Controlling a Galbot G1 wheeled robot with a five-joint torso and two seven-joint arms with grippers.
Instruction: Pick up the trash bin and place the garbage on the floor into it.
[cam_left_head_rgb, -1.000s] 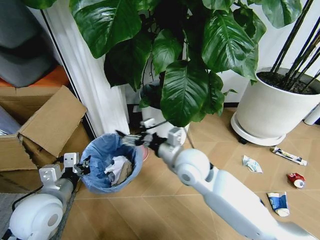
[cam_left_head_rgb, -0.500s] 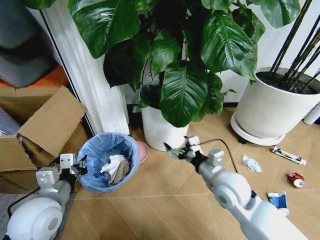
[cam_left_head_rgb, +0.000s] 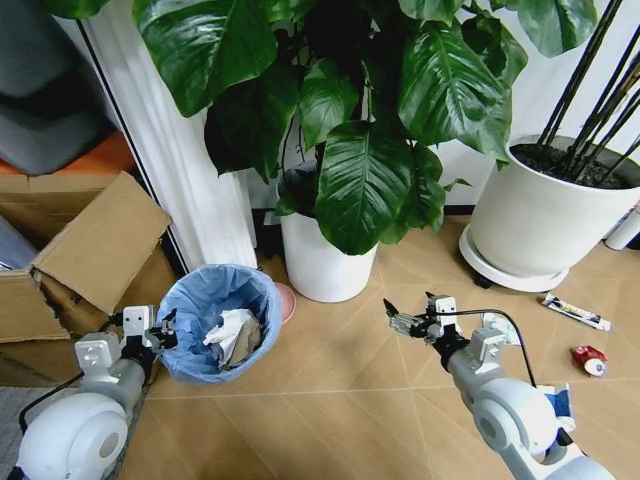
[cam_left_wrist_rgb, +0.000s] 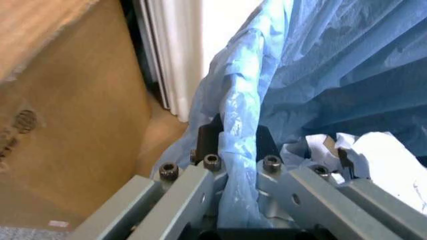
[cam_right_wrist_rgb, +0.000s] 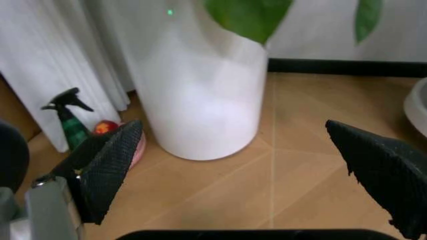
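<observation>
The trash bin (cam_left_head_rgb: 215, 300), black with a crinkled blue bag, hangs at the left, and white paper wads (cam_left_head_rgb: 234, 334) lie inside it. My left gripper (cam_left_head_rgb: 160, 331) is shut on its left rim; in the left wrist view the fingers (cam_left_wrist_rgb: 200, 185) pinch the bag's folded edge (cam_left_wrist_rgb: 237, 150). My right gripper (cam_left_head_rgb: 408, 322) hovers open and empty over the floor (cam_left_head_rgb: 330, 400), right of the bin; its black pads (cam_right_wrist_rgb: 110, 170) stand wide apart. Garbage lies at the right: a thin tube (cam_left_head_rgb: 578, 312), a red-white crushed piece (cam_left_head_rgb: 590, 359) and a blue-white wrapper (cam_left_head_rgb: 556, 400).
A white plant pot (cam_left_head_rgb: 325, 262) with big leaves stands just behind the bin, and a larger white pot (cam_left_head_rgb: 535, 225) at the back right. Open cardboard boxes (cam_left_head_rgb: 95, 250) crowd the left. A green spray bottle (cam_right_wrist_rgb: 67, 122) and a pink dish (cam_left_head_rgb: 287, 300) sit beside the near pot.
My right arm has swung away from above the bin to the right and now hangs over open floor with nothing in its fingers. The bin and left gripper have stayed put.
</observation>
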